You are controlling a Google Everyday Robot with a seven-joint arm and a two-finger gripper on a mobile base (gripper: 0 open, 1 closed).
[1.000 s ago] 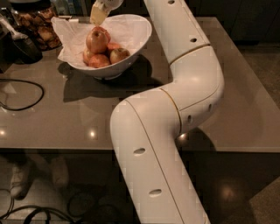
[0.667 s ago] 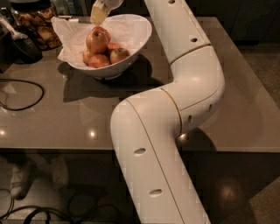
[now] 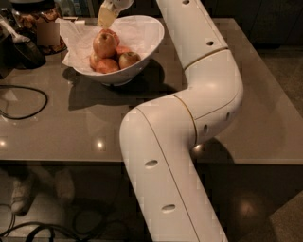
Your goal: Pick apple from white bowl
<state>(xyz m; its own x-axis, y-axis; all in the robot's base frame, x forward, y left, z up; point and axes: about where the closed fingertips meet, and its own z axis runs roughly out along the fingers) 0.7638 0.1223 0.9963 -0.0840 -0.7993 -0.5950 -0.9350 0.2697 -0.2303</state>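
I see the gripper (image 3: 108,14) just above the apple (image 3: 105,43), at its 12 o'clock; whether it's wide or narrow I cannot tell. The apple tops the smaller apples (image 3: 127,59) in the white bowl (image 3: 152,41). It is round, with no evident long axis. A snack container (image 3: 41,20) stands at the bowl's 10 o'clock.

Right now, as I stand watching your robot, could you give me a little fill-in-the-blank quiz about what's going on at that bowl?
1. The white bowl is lined with crumpled white ____.
2. The apple, biggest of the pile, rests on ____ of the smaller apples.
3. The robot's tool hangs over the bowl's far rim, just ____ the apple.

Missing words: paper; top; above.
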